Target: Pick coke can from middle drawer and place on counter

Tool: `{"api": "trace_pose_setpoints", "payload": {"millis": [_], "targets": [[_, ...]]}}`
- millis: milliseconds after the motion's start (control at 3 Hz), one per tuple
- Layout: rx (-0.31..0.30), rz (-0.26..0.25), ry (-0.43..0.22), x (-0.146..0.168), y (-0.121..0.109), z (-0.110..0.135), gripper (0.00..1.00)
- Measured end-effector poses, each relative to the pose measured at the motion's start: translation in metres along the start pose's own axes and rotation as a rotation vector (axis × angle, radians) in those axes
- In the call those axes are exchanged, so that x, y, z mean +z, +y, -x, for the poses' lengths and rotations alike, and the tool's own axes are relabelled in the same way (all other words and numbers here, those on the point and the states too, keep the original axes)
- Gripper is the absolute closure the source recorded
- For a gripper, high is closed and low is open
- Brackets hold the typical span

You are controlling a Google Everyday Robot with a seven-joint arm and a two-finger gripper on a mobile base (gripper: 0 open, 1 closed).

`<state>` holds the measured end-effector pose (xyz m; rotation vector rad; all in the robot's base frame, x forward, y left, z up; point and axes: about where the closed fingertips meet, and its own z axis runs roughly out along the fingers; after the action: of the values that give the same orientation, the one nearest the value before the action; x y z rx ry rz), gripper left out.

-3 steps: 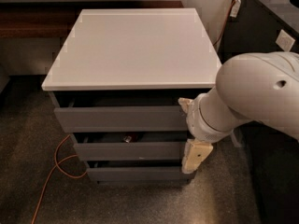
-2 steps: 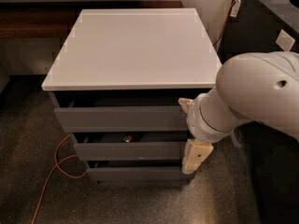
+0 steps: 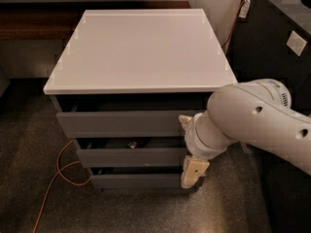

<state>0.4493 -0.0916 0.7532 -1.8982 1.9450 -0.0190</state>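
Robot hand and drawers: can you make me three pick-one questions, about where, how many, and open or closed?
1. Where is the hand, compared with the drawers? A at their left ends; B at their right ends; C behind them.
2. How many drawers? A two; B three; C five.
3. The middle drawer is: A open a little; B shut tight; C taken out.
Answers: B, it hangs by the fronts' right ends, below the counter; B, three grey fronts are stacked; A, the coke can shows through the gap above its front.
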Motion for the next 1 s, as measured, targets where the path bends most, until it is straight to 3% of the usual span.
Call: {"api": "trace_pose_setpoints", "payload": {"millis": [333,1000], "targets": [[-0.002,0.000,-0.051,0.053,0.001,0.005,0.00],[0.019,-0.025,-0.137,0.126,-0.002,0.006,0.00]]}}
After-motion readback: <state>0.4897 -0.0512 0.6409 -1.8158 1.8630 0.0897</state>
